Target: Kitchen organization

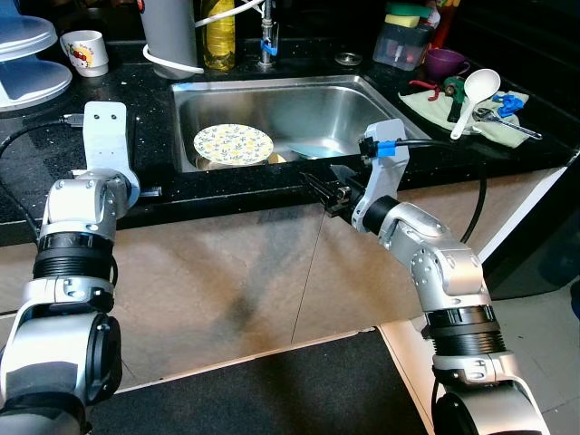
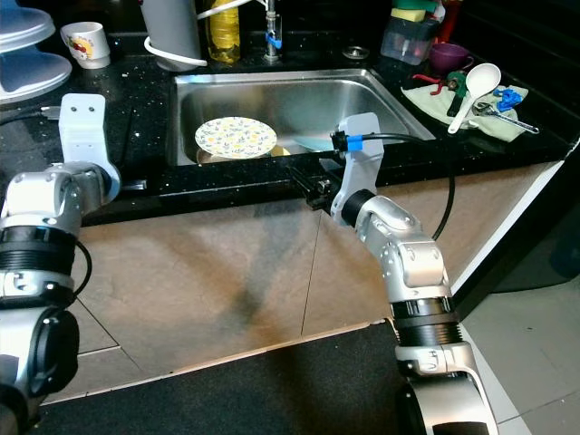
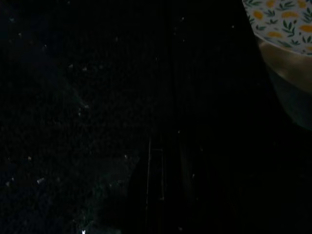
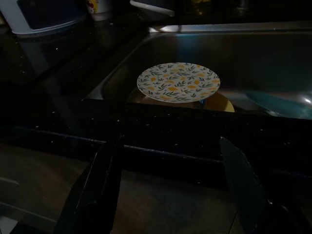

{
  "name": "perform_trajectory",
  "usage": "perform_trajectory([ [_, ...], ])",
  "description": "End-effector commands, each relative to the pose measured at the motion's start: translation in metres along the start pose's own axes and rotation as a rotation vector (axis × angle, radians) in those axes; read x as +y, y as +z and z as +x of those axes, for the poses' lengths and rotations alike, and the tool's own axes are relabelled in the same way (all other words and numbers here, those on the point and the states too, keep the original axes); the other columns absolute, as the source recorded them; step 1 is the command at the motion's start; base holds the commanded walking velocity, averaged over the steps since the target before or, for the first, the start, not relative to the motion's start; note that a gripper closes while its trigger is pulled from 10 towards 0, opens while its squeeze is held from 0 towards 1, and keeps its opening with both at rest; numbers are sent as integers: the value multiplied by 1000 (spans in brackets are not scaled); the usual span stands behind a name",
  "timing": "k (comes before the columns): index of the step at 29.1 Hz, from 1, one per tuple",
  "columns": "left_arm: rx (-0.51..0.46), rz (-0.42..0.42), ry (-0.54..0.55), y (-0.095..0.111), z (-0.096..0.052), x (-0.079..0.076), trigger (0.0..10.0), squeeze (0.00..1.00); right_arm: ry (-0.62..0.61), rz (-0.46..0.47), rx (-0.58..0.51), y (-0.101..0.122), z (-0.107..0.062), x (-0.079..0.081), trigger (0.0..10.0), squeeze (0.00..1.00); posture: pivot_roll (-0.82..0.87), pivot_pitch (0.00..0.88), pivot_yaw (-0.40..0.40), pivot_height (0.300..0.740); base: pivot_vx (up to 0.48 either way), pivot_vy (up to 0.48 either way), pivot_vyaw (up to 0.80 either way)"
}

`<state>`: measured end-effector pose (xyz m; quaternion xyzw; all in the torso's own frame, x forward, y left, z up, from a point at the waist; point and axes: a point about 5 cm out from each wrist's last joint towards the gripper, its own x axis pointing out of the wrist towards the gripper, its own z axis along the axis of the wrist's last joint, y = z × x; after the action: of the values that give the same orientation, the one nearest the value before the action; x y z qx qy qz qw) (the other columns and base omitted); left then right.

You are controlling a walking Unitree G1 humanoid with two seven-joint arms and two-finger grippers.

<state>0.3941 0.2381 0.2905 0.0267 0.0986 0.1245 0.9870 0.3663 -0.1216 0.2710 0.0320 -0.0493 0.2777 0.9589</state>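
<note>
1. Right arm is bent at the elbow, forearm reaching up toward the sink (image 1: 272,95) — the right gripper (image 1: 319,190) sits at the counter's front edge, just short of the basin.
2. In the right wrist view its two black fingers (image 4: 100,187) stand spread wide with nothing between them.
3. Left arm is raised beside the sink's left side, its white wrist block over the black speckled countertop (image 1: 145,100); the left gripper (image 1: 152,191) is barely visible, and whether it is spread or closed I cannot tell.
4. The floral plate (image 1: 233,143) lies inside the sink, propped on a yellow dish, with a blue item (image 1: 315,148) just beside it.
5. Right of the sink — a white ladle (image 1: 475,94) rests on a cloth (image 1: 453,113); a mug (image 1: 85,52) stands far left of it.
6. Below the sink run beige cabinet doors (image 1: 227,272) and a dark floor mat (image 1: 272,385).
</note>
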Motion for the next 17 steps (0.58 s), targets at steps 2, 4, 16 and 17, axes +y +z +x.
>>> perform_trajectory([
  [2,-74,41,-15,4,0,2,0,0,0,19,-3,2,-1,-1,10000,0,-59,185,-53,740,0,0,0],
  [4,-196,78,-168,22,-9,-16,0,0,-13,56,-41,8,-1,-4,10000,0,-59,187,-55,740,0,0,0],
  [16,-329,-27,-854,41,-59,-80,0,0,48,282,-183,35,4,6,10000,0,-60,192,-51,740,0,0,0],
  [17,-328,-63,-886,42,-62,-80,0,0,70,351,-204,38,5,11,10000,1000,-62,197,-50,740,0,0,0],
])
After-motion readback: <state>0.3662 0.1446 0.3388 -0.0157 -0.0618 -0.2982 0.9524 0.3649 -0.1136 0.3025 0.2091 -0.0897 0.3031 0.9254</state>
